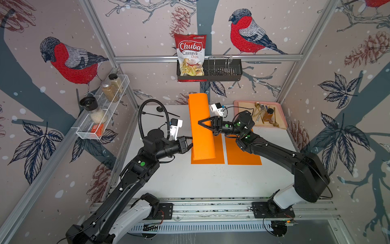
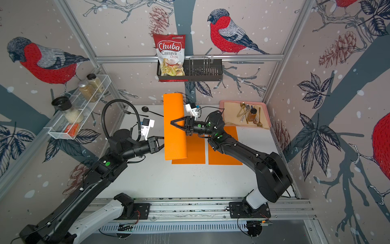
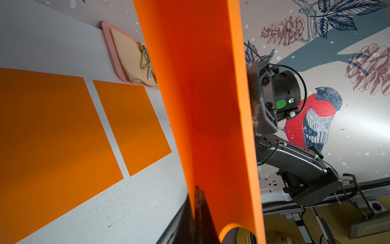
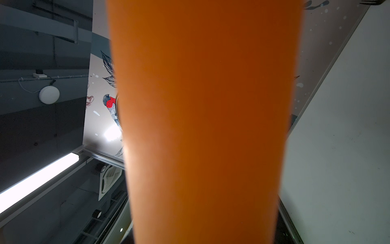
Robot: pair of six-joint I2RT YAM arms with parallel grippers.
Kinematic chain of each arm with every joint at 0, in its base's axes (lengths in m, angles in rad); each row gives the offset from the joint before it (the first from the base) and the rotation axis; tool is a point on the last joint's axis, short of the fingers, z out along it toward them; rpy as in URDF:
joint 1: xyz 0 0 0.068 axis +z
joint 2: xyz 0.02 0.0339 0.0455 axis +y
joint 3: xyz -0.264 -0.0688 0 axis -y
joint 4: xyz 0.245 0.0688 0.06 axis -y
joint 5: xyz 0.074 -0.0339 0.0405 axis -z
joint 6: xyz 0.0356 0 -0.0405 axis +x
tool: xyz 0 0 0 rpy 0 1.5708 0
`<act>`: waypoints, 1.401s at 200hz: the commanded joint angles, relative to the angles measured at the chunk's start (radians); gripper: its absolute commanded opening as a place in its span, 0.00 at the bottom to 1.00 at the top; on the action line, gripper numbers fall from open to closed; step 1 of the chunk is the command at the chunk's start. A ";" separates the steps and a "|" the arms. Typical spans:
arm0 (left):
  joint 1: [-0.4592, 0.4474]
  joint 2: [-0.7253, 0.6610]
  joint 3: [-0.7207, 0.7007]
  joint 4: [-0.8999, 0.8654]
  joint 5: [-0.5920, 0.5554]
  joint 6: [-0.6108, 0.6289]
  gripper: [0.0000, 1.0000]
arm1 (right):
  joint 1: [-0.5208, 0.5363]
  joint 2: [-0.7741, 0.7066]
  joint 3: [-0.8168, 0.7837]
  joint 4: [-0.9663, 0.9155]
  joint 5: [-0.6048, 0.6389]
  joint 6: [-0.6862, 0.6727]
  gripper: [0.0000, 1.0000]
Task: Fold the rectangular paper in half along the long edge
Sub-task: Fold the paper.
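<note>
An orange rectangular paper (image 1: 201,137) (image 2: 175,137) is lifted off the table and curled over lengthwise into a rounded loop. My left gripper (image 1: 191,142) (image 2: 163,142) is shut on the paper's left long edge; in the left wrist view its dark fingers (image 3: 199,202) pinch the sheet (image 3: 211,105). My right gripper (image 1: 199,123) (image 2: 171,123) reaches in from the right. Its two fingers, part open, both reach over the loop. In the right wrist view the paper (image 4: 202,126) hides the jaws, so whether they touch it does not show.
Two orange sheets (image 1: 219,156) (image 1: 242,152) lie flat on the table under and right of the lifted paper. A pink tray (image 1: 236,103) with cutlery and a jar sits back right. A black spoon (image 1: 159,108) lies back left. A wire rack (image 1: 101,118) hangs on the left wall.
</note>
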 commanded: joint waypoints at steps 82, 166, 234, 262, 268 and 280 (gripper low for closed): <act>-0.001 -0.001 0.004 0.033 0.011 0.013 0.00 | -0.002 -0.024 0.013 -0.057 -0.021 -0.085 0.47; -0.002 0.001 0.017 0.022 0.014 0.024 0.00 | -0.013 -0.040 0.009 -0.092 -0.019 -0.114 0.45; -0.001 0.008 0.003 0.051 0.024 0.011 0.00 | 0.015 -0.016 0.030 -0.047 -0.015 -0.090 0.47; -0.002 0.006 0.005 0.052 0.025 0.011 0.00 | 0.018 -0.007 0.026 -0.038 -0.012 -0.085 0.45; -0.001 0.006 0.005 0.051 0.024 0.011 0.00 | 0.018 -0.007 0.025 -0.038 -0.012 -0.084 0.45; -0.001 0.004 0.005 0.048 0.023 0.013 0.00 | 0.018 -0.007 0.021 -0.036 -0.009 -0.084 0.45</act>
